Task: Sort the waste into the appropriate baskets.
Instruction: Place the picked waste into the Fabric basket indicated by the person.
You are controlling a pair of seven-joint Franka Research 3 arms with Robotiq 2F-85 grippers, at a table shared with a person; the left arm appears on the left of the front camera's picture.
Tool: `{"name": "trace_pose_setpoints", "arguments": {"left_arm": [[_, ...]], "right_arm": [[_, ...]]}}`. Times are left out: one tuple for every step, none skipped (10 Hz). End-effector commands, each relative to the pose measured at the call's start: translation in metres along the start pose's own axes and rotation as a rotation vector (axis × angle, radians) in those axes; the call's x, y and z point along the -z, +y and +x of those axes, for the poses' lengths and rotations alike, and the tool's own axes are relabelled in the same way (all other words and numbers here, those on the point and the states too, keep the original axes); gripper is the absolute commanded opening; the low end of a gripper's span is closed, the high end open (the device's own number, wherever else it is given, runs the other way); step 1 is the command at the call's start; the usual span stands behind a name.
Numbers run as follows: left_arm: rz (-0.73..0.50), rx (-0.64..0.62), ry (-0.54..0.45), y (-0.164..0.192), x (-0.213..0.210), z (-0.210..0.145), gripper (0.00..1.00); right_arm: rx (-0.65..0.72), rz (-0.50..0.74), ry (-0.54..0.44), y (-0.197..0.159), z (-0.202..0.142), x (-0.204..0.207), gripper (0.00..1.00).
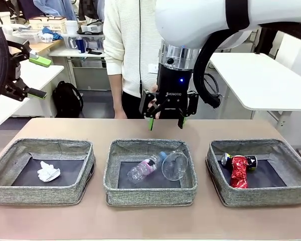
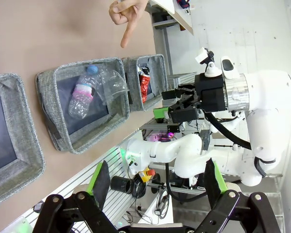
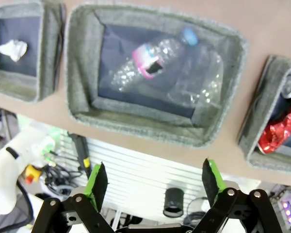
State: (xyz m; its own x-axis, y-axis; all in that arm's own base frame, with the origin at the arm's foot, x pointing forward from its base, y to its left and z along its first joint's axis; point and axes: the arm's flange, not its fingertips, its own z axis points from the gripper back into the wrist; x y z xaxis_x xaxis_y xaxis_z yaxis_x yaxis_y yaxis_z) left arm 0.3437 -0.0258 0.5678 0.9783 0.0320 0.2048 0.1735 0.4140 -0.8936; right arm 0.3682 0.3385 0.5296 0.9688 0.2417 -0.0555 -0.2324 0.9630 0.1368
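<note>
The right gripper [image 1: 165,121] hangs wide open and empty above the middle basket's [image 1: 150,193] far rim; the left gripper [image 1: 37,75], apparently empty too, gapes beyond the table's [image 1: 150,221] left edge.

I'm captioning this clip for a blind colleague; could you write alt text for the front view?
Three grey baskets sit in a row on a brown table: crumpled paper in the left one, a plastic bottle and clear cup in the middle, crushed cans in the right. The right gripper hangs open above the middle basket, a person standing behind.
</note>
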Motion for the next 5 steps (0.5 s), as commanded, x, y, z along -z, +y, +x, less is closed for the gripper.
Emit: {"name": "trace_pose_setpoints", "arguments": {"left_arm": [[-0.009, 0.02, 0.004, 0.001, -0.002, -0.001, 1.0], [-0.009, 0.02, 0.004, 0.001, -0.002, -0.001, 1.0], [-0.009, 0.02, 0.004, 0.001, -0.002, -0.001, 1.0], [-0.009, 0.02, 0.004, 0.001, -0.002, -0.001, 1.0], [-0.009, 0.02, 0.004, 0.001, -0.002, -0.001, 1.0]], "right_arm": [[-0.011, 0.031, -0.013, -0.004, -0.002, 0.003, 1.0], [-0.014, 0.034, -0.015, -0.004, -0.002, 0.003, 1.0], [-0.014, 0.036, -0.014, -0.004, -0.002, 0.002, 1.0], [-0.028, 0.085, -0.021, -0.004, -0.003, -0.003, 1.0], [-0.044, 0.266, -0.047, -0.007, -0.007, -0.019, 1.0]]}}
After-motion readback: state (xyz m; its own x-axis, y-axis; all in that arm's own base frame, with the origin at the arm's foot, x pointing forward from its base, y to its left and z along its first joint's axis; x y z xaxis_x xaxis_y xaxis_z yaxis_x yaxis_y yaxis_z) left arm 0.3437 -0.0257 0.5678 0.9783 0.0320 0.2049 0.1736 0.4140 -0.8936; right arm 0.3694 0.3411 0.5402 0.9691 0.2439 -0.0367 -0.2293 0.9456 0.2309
